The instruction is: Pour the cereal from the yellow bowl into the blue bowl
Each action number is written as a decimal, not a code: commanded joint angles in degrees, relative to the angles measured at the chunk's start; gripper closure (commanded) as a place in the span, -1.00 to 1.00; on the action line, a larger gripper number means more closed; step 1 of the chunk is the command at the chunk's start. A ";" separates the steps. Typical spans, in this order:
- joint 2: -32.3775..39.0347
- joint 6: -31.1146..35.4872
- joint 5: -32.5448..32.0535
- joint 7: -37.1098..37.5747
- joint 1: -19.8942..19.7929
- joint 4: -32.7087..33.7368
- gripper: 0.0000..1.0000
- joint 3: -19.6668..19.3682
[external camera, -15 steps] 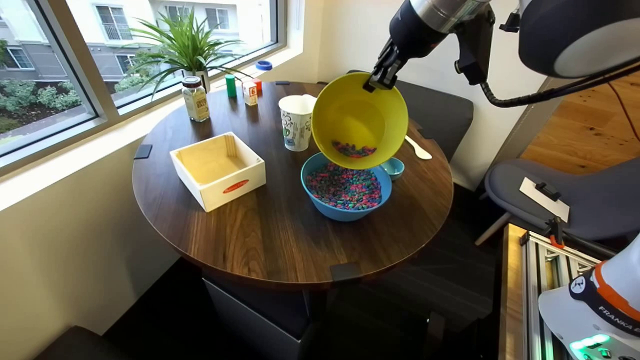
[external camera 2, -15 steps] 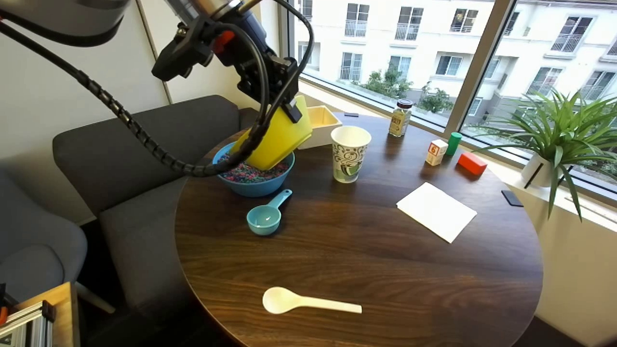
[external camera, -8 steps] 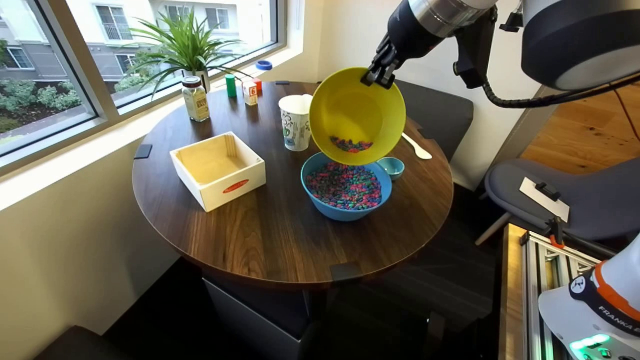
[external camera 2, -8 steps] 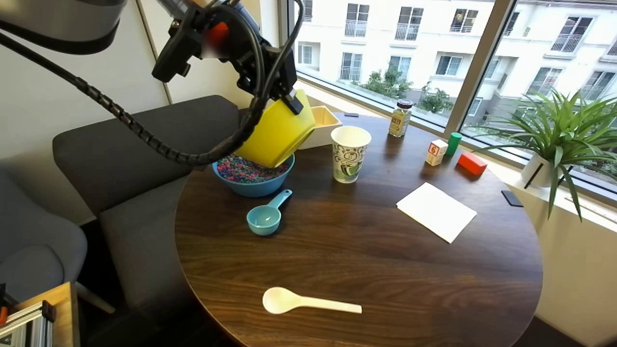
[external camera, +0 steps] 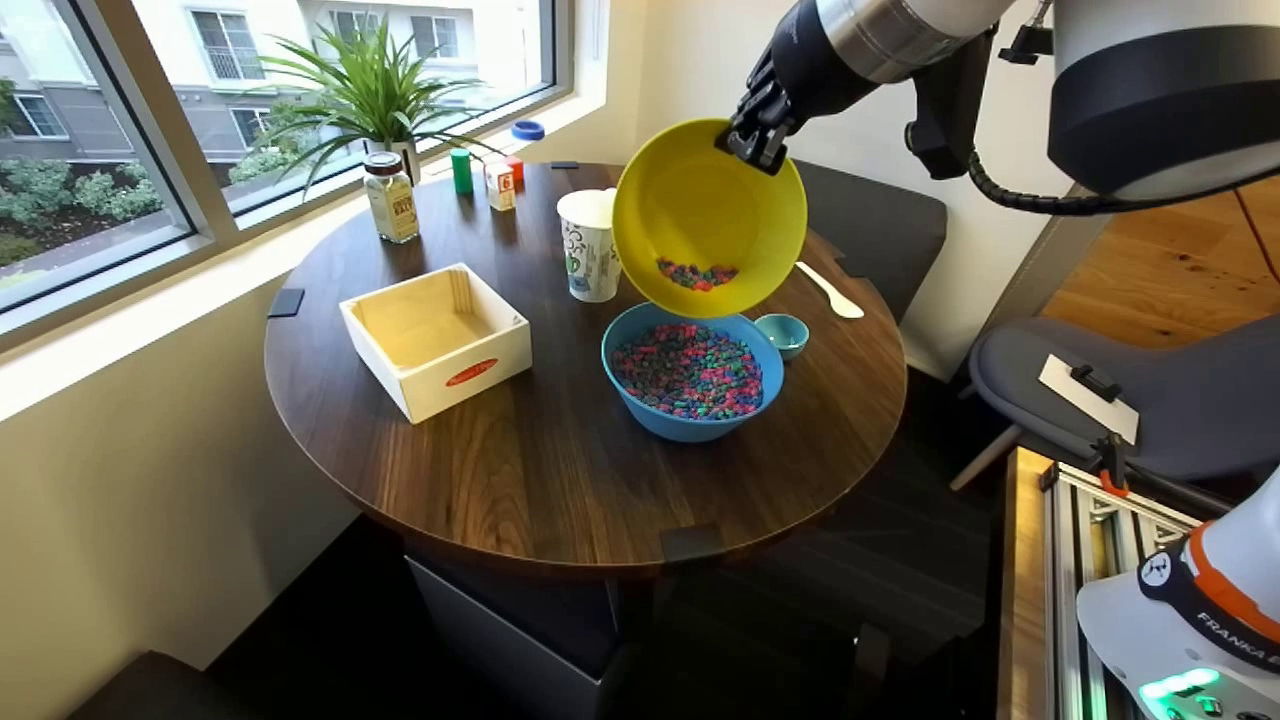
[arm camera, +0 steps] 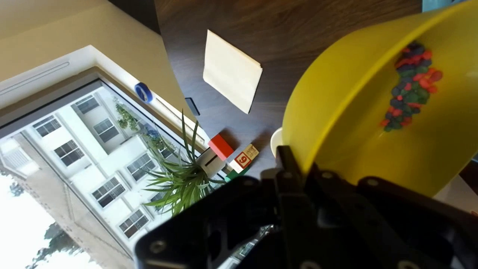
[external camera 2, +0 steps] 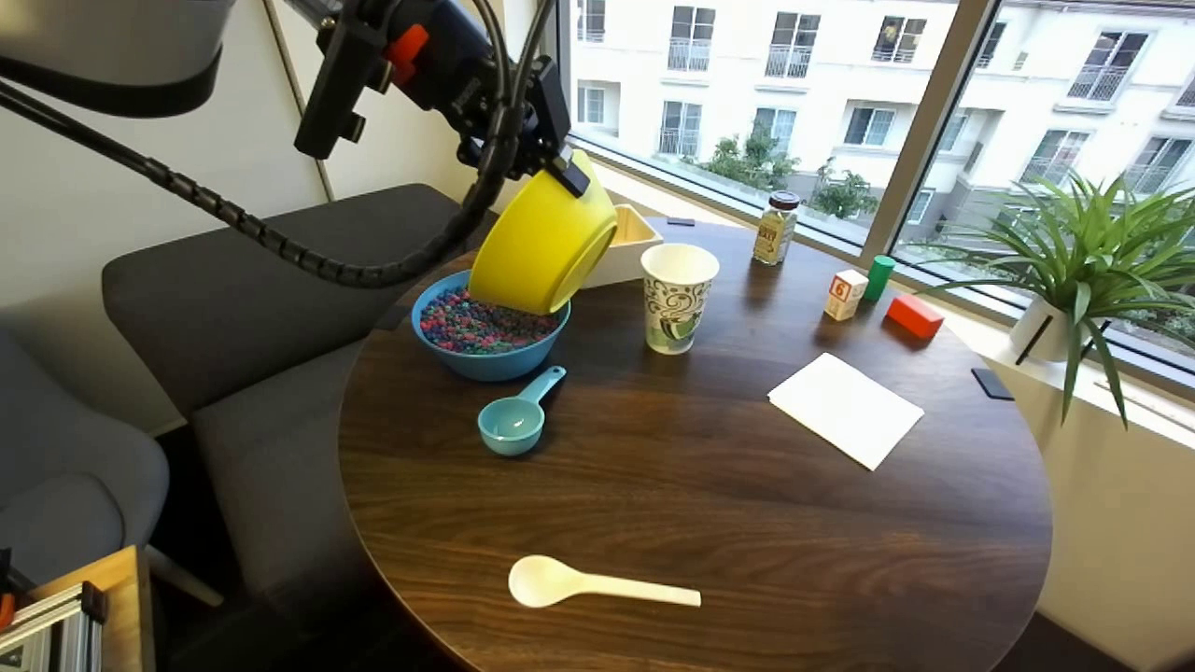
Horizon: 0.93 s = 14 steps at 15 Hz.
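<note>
You have daylight from the window (external camera 2: 822,103); shadows on the table (external camera 2: 709,476) fall away from it. Your wrist view shows the gripper (arm camera: 301,164) near-black, probably underexposed.

Relative to its position a second ago, the yellow bowl (external camera: 710,190) is rising higher above the blue bowl (external camera: 690,430), and the jaws are moving up with it in both exterior views. In an exterior view the black cable (external camera 2: 355,274) is also lifting clear of the blue bowl, and more of the cereal (external camera 2: 471,327) inside is showing.
</note>
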 commanded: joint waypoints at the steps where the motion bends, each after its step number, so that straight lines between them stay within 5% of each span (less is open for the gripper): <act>1: -0.78 0.11 -4.23 2.50 0.92 -1.13 0.97 0.39; 14: -0.73 -1.50 -16.83 5.97 3.87 -3.37 0.97 2.27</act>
